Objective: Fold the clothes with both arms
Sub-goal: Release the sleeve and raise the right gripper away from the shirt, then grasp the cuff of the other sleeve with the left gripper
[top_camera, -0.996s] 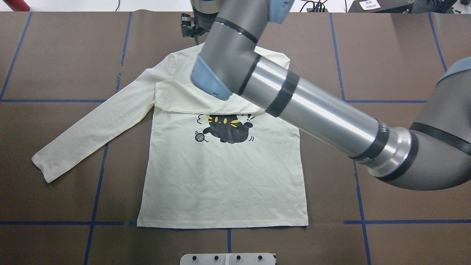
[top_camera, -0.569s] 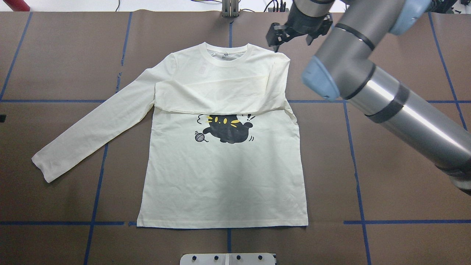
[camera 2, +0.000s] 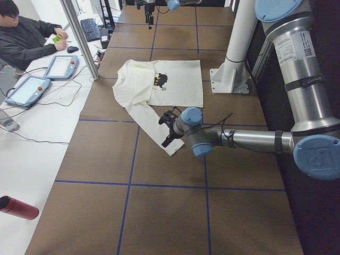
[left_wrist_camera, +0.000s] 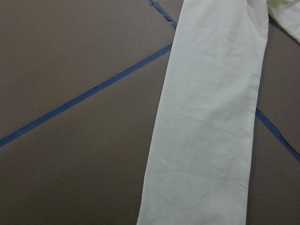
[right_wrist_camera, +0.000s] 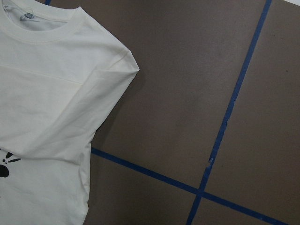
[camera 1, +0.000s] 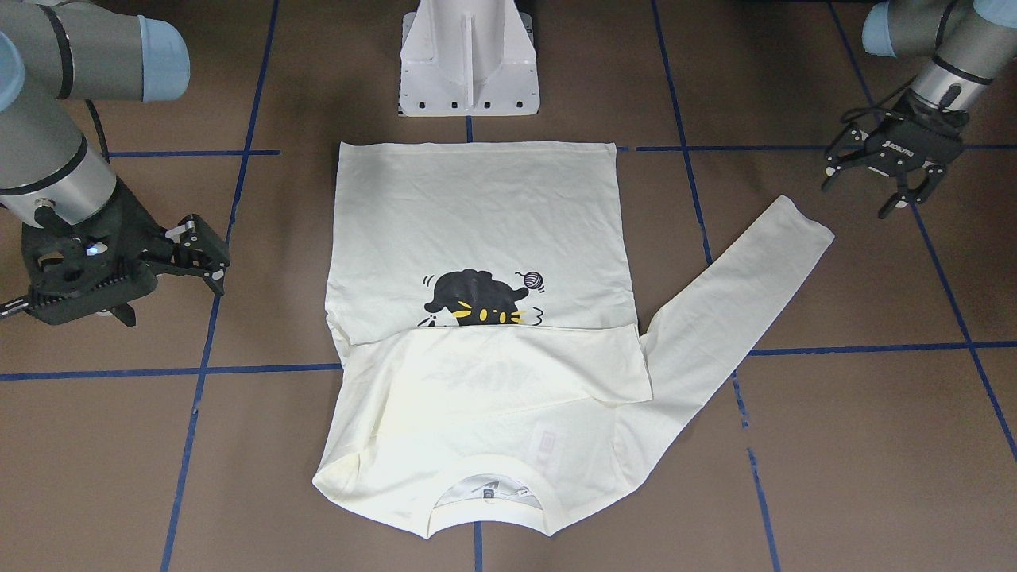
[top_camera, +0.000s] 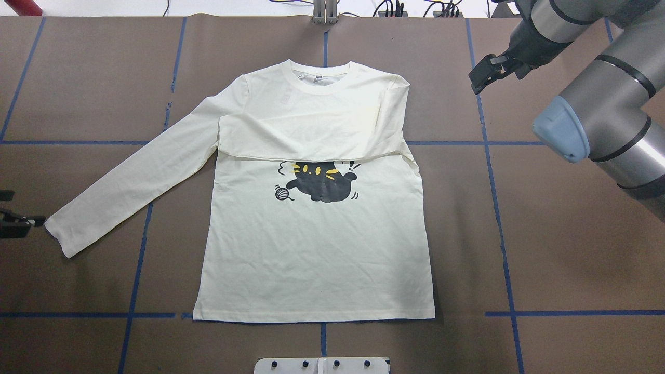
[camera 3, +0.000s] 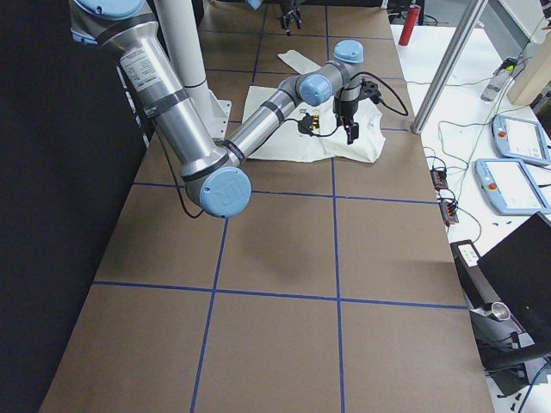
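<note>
The cream T-shirt lies flat and print-up in the middle of the brown table, collar away from the robot. The sleeve on the robot's right is laid across the chest down to the cat print, and the other sleeve slants out to the robot's left. Sleeve-folding looks half done, and I judge the next move calls for the left gripper, spread wide and empty near that sleeve's cuff, to drop, pinch the cuff and carry it across the chest, while the right gripper, likewise agape and holding nothing, hangs over bare table off the folded shoulder
</note>
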{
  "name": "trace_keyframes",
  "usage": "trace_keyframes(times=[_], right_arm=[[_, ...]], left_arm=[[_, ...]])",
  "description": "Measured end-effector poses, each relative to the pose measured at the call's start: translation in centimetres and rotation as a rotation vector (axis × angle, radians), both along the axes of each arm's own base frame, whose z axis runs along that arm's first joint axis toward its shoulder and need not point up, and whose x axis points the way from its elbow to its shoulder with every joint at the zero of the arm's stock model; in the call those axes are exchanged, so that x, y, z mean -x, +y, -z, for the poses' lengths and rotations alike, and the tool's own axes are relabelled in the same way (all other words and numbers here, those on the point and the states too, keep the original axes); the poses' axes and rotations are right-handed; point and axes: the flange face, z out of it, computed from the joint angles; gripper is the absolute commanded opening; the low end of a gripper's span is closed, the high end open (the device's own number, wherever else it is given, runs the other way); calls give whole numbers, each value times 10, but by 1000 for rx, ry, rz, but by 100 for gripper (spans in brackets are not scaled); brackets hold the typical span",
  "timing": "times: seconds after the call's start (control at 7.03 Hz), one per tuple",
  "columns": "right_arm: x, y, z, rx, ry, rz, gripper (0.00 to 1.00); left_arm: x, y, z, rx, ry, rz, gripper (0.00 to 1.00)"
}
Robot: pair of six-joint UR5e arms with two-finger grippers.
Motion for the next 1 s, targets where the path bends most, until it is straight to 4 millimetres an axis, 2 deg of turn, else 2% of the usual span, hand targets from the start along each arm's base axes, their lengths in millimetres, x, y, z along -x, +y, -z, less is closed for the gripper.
trace_keyframes(times=[0.28,0.57,0.71,0.85,1.0], right_arm=[[-4,3,-5,4,1,-3,100],[-5,4,-7,8,2,-6,100],[-6,4,-7,8,2,-7,100],[-6,4,-7,8,3,-7,100],[-5,5,-6,7,3,-8,100]], left_arm=[[-45,23,-8,7,-33,-42,98],[-68,35,-23,6,-71,-61,67],[-74,38,-27,3,-83,-63,47],[-75,38,-29,2,-89,-62,14],[-76,39,-30,1,-91,-61,0]])
